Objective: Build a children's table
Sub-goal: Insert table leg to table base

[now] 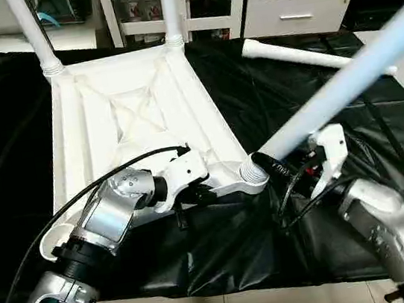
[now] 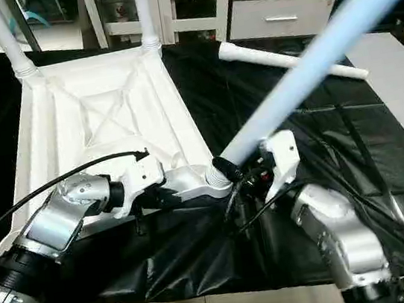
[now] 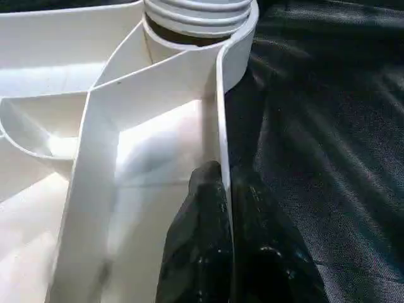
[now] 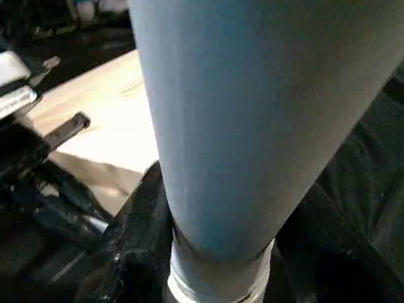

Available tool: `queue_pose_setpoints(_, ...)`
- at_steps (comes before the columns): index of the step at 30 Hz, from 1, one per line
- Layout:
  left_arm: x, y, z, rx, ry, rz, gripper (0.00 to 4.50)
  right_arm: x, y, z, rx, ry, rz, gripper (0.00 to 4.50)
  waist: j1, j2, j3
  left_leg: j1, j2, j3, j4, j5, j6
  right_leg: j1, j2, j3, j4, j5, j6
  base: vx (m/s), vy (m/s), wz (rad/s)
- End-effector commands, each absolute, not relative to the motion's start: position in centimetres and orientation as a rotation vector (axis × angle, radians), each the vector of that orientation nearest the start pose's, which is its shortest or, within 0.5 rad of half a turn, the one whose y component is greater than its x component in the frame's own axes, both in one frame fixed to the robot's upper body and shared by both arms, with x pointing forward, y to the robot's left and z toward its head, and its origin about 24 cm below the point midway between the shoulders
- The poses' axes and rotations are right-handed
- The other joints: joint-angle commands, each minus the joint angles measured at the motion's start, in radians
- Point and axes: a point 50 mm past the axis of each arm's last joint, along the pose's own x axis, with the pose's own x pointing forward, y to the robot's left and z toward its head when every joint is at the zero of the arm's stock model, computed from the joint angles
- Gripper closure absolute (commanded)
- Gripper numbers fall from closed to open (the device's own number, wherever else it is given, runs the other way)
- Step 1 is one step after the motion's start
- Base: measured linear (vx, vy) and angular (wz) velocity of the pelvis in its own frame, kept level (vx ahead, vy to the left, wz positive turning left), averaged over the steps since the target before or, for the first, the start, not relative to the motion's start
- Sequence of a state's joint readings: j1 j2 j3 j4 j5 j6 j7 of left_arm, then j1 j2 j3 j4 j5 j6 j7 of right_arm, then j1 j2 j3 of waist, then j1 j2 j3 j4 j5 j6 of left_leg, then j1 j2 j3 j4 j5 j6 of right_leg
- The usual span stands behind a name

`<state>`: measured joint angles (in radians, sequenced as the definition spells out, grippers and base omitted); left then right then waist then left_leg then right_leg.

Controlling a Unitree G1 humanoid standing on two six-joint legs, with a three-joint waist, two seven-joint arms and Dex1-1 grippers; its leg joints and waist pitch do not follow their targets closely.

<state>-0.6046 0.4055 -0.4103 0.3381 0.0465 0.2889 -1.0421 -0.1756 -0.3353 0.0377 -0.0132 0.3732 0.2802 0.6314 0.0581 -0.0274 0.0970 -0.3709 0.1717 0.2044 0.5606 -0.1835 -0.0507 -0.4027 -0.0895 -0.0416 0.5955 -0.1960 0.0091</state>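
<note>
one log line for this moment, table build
stage: third leg going in | left gripper: shut on table top rim | right gripper: shut on leg at near corner socket | spare leg: on black sheet
</note>
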Motion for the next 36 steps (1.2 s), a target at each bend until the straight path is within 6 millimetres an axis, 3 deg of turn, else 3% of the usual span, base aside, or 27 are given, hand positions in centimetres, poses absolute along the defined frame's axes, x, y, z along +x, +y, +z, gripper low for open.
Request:
queue_pose_setpoints(1,32.6,12.4,8.3,0.558,0.382,-1.145,4.5,26.1,-16.9,3.5,0.026,0.358,0.736,2.64,0.0,-0.018,-0.052,0.008,0.058,-0.024,-0.061,-0.136,0.077,0.034,-0.059,0.045,-0.069,-0.204,-0.2,0.0,0.0,0.0)
queue_pose_setpoints(12,32.4,12.6,8.1,0.556,0.395,-1.161,4.5,26.7,-17.0,3.8,-0.111,0.534,0.892,2.64,-0.001,-0.019,-0.053,0.009,0.058,-0.024,-0.055,-0.116,0.097,0.037,-0.058,0.043,-0.063,-0.174,-0.222,0.0,0.0,0.0)
queue_pose_setpoints(13,32.4,12.6,8.1,0.556,0.395,-1.162,4.5,26.7,-17.0,3.8,-0.117,0.538,0.897,2.64,-0.001,-0.025,-0.053,0.01,0.058,-0.023,-0.054,-0.113,0.099,0.037,-0.057,0.043,-0.062,-0.17,-0.224,0.0,0.0,0.0)
queue_pose_setpoints(14,32.4,12.5,8.1,0.555,0.395,-1.163,4.5,26.8,-16.9,3.8,-0.121,0.555,0.911,2.64,0.0,-0.02,-0.054,0.011,0.059,-0.023,-0.053,-0.109,0.101,0.037,-0.06,0.044,-0.061,-0.165,-0.228,0.0,0.0,0.0)
queue_pose_setpoints(21,32.2,12.4,8.0,0.548,0.4,-1.179,4.5,26.8,-16.4,3.0,-0.162,0.678,0.971,2.64,-0.002,-0.022,-0.054,0.013,0.059,-0.022,-0.053,-0.104,0.102,0.036,-0.058,0.043,-0.059,-0.151,-0.238,0.0,0.0,0.0)
queue_pose_setpoints(26,32.0,12.4,8.0,0.546,0.406,-1.193,4.5,27.6,-16.7,1.7,-0.165,0.765,0.91,2.64,-0.007,-0.024,-0.052,0.014,0.059,-0.024,-0.058,-0.16,0.072,0.034,-0.059,0.043,-0.066,-0.205,-0.233,0.0,0.0,0.0)
queue_pose_setpoints(29,32.1,12.5,8.0,0.546,0.407,-1.194,4.5,27.9,-17.0,1.2,-0.13,0.798,0.878,2.64,-0.01,-0.029,-0.052,0.018,0.062,-0.028,-0.065,-0.221,0.036,0.032,-0.06,0.044,-0.074,-0.27,-0.211,0.0,0.0,0.0)
queue_pose_setpoints(36,31.9,12.6,8.0,0.536,0.411,-1.212,4.5,29.4,-17.6,1.5,-0.018,0.758,0.743,2.64,-0.02,-0.027,-0.049,0.016,0.063,-0.034,-0.073,-0.29,0.006,0.028,-0.062,0.044,-0.082,-0.339,-0.189,0.0,0.0,0.0)
